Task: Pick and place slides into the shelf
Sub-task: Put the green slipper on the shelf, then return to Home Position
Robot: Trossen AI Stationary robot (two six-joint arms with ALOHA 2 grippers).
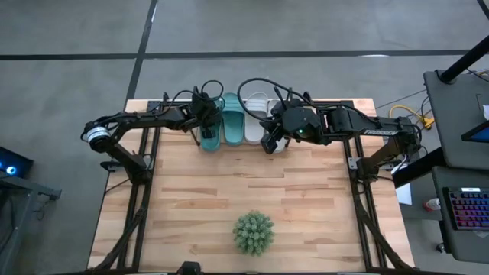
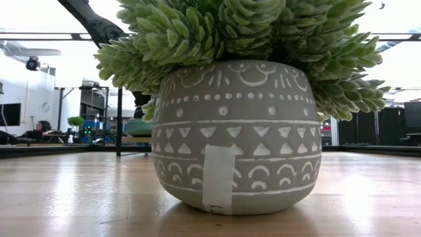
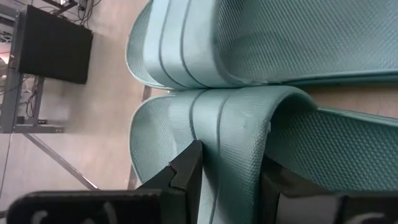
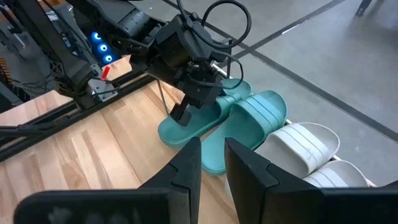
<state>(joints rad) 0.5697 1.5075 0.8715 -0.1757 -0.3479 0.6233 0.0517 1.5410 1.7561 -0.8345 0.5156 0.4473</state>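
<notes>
4 slides: 2 teal, 2 pale grey, lined up side by side at the table's far edge; shelf not clearly visible.
Left gripper (image 1: 206,131): fingers astride the strap of the outer teal slide (image 1: 209,122), 1 inside, 1 outside, pinching it.
Inner teal slide (image 1: 232,118): touching its mate.
Grey slides (image 1: 255,118): just beside the teal pair.
Right gripper (image 1: 270,143): over the nearer ends of the grey slides, fingers narrowly parted, empty.
Key relation: long axes run near-to-far; the left arm is nearer the teal pair.

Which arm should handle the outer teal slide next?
Left: the left gripper clamps the outer teal slide by its strap; the right gripper sits farther off, by the grey slides.
</notes>
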